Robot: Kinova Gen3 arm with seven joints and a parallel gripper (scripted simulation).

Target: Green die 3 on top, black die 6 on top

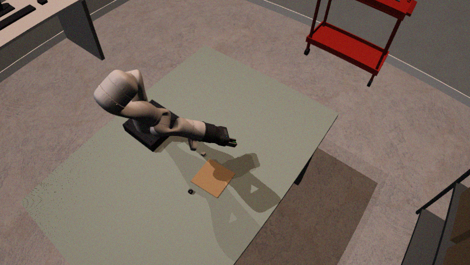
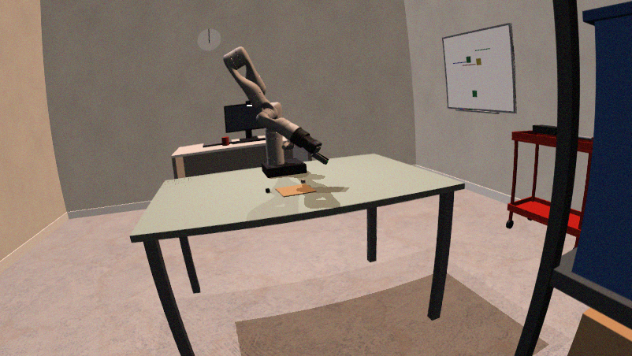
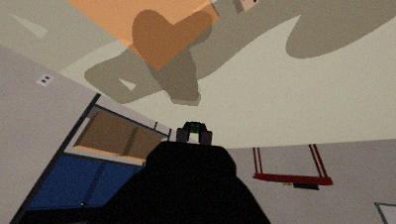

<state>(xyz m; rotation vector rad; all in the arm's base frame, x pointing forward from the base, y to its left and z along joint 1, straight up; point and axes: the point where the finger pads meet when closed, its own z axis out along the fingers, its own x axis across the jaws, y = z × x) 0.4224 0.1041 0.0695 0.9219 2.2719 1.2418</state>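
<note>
My gripper (image 1: 233, 142) (image 2: 323, 159) (image 3: 194, 129) is shut on the green die (image 3: 195, 127). It is raised above the table beyond the mat, tilted, its fingers pointing outward. Which face of the green die is up cannot be told. The orange mat (image 1: 205, 180) (image 2: 286, 191) (image 3: 106, 17) lies flat on the table. The black die (image 1: 190, 191) (image 2: 267, 190) is on the table beside the mat, off it; its top number is too small to read. The white die (image 1: 203, 153) (image 2: 302, 181) (image 3: 248, 4) is on the table off the mat's opposite side, partly cut off in the wrist view.
The arm's black base (image 1: 143, 136) (image 2: 284, 169) stands behind the mat and dice. Arm shadows fall over part of the mat and the table (image 1: 138, 197) (image 2: 198, 203). A red cart (image 1: 348, 47) (image 2: 540, 212) and a dark shelf frame (image 2: 566, 110) stand away from the table.
</note>
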